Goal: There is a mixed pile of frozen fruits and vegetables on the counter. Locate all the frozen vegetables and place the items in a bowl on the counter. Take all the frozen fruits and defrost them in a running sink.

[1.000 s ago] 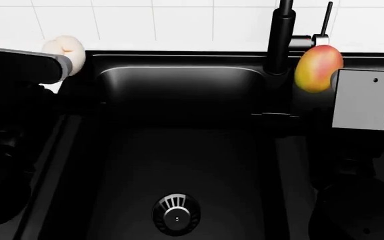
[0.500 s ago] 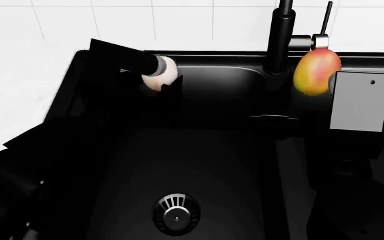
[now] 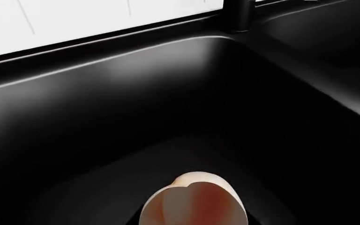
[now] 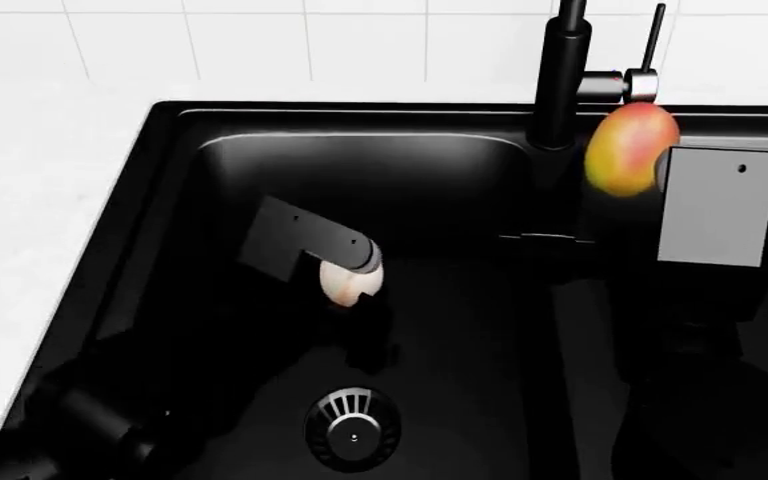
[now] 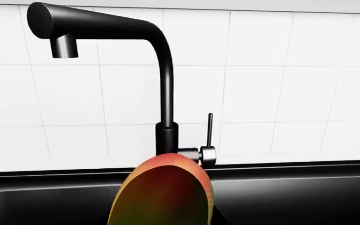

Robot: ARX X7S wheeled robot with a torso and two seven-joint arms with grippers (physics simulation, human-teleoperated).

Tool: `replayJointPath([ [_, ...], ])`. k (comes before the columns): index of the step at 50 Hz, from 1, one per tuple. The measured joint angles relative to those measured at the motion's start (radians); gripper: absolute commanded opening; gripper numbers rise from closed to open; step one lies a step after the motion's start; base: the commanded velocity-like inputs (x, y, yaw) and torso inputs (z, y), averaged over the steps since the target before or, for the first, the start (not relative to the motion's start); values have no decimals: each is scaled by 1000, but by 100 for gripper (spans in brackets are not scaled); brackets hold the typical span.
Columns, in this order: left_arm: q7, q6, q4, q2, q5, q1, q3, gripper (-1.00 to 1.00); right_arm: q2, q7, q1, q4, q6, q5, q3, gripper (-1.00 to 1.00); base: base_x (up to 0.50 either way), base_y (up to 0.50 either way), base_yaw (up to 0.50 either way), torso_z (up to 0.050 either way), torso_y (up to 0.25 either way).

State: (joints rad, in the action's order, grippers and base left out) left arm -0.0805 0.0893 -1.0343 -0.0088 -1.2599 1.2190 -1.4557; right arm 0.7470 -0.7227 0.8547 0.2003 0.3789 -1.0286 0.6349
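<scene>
**Two fruits held over the sink; faucet dry; drop and collision risks noted**

Risks. The left end effector [image 4: 352, 285] is clamped on a pale peach-like fruit [image 4: 351, 281], held low inside the left basin of the sink [image 4: 171, 150], above the drain strainer [image 4: 352, 430]. If released from here, the round fruit is judged likely to roll on the glossy black floor, though the basin walls would contain it. The right end effector [image 4: 651, 160] is clamped on the mango [image 4: 631, 148], which hangs just beside the faucet [image 4: 560, 70] and its thin lever [image 4: 654, 40]. A careless sideways move could knock the mango against the lever or the faucet column and loosen the grasp. A release here is judged uncertain: the mango is near the divider between the basins, and which side it would fall to cannot be told.

Containers. No water is seen at the spout [image 5: 62, 44], so defrosting is judged not yet begun. Nothing is seen lying on the floor of the left basin apart from its strainer. The right basin is mostly hidden by the right arm. The desk [image 4: 37, 180] beside the sink is visible. The bowl and the vegetables are not in view.
</scene>
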Motion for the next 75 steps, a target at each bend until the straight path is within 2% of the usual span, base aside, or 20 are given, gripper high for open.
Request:
replayJointPath([
  [9,2,4,-25,4,-24,-20,-60,-100,0,1,-1,0,3,-3,0,-100,0,0,0,0,1],
  [10,2,5,-26,4,-25,-21,-64,100,0,1,-1,0,3,-3,0,-100,0,0,0,0,0],
  [30,-26,-31,-21,-8,-68,27,-75,100,-9,13,1,-13,6,-2,5,-100,0,0,0,0,0],
  [35,-139,-58,149,-110,-77,66,-55,100,-11,17,5,-9,16,-7,10,-100,0,0,0,0,0],
  [45,-426,-86,591,-380,-63,143,-19,100,-12,34,42,12,57,-49,13,-100,0,0,0,0,1],
  [52,-560,-85,789,-506,-45,188,-5,100,-27,74,111,5,125,-80,35,-100,0,0,0,0,0],
  [65,-689,-102,958,-611,-24,206,14,100,-176,276,244,-159,232,-58,170,-100,0,0,0,0,0],
  [75,-725,-121,1004,-638,-19,196,26,100,-313,432,291,-324,266,-33,264,-100,0,0,0,0,0],
])
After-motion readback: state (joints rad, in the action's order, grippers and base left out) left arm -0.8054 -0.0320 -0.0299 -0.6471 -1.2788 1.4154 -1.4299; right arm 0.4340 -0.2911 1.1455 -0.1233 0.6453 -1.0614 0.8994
